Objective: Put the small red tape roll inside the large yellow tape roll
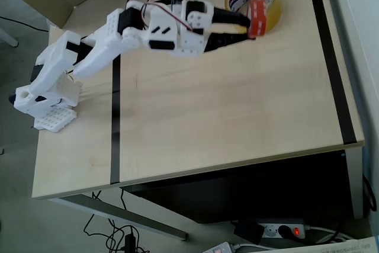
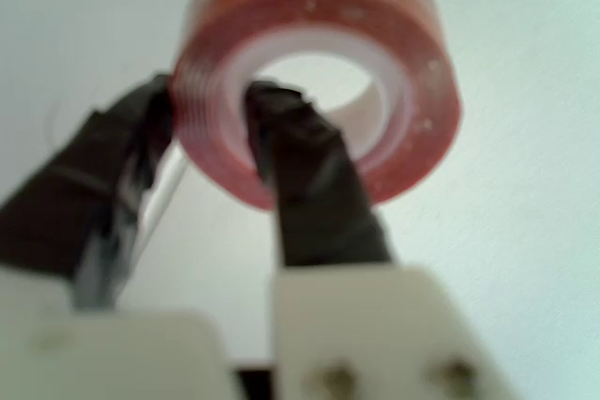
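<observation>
Overhead view: end effector (image 1: 251, 26) grips small red tape roll (image 1: 258, 18).

Soft, even daylight is falling across the pale wooden table (image 1: 237, 105) in the overhead view, with faint shadow lying just under the white arm (image 1: 118, 39) behind the gripper (image 1: 251, 28). Below the table edge the floor is sitting in deep shade. The wrist view is looking washed out and hazy: the small red tape roll (image 2: 412, 110) at the fingertips is blurring, and the black fingers (image 2: 314, 194) are showing soft edges.
</observation>
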